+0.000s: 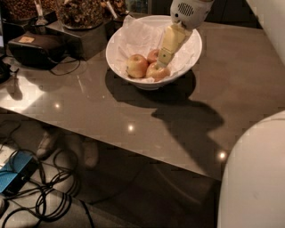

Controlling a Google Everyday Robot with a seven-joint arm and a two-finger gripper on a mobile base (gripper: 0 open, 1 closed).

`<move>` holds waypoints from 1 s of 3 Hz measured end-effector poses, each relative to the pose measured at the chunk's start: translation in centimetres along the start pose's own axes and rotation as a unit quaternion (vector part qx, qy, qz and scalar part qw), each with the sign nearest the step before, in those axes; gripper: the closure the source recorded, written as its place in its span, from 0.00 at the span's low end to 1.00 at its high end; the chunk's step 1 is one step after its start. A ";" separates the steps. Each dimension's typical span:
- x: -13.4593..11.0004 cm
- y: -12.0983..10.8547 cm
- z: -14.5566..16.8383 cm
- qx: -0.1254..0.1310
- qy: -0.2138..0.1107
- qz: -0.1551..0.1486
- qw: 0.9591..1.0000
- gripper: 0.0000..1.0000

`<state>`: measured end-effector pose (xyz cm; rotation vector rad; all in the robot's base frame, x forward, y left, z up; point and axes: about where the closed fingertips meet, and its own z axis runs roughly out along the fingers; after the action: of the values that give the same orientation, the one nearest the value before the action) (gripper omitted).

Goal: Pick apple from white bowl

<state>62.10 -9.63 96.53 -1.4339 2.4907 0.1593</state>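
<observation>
The white bowl (185, 62) stands on the grey table, lined with crumpled white paper. Three apples lie in it. The golden-yellow apple with an orange-red blush (156, 72) is at the front. A paler yellow apple (136, 66) lies to its left. A smaller, redder apple (152, 54) lies behind. My gripper (163, 60) reaches down into the bowl from the upper right. Its yellowish tip sits right at the top of the blushed apple, between it and the red one.
A black device (35, 46) and dark containers of snacks (80, 13) stand at the table's back left. The table's front edge runs diagonally. Cables and a blue box (15, 173) lie on the floor below. A white robot part (254, 178) fills the lower right.
</observation>
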 end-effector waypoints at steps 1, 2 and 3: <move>0.6 -0.4 1.7 -0.015 0.010 0.036 0.999 0.21; 0.7 -0.1 2.7 -0.026 0.018 0.069 0.997 0.23; 0.6 0.2 3.3 -0.032 0.023 0.096 0.995 0.22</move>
<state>62.18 -9.33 93.20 -1.2318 2.6817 0.2495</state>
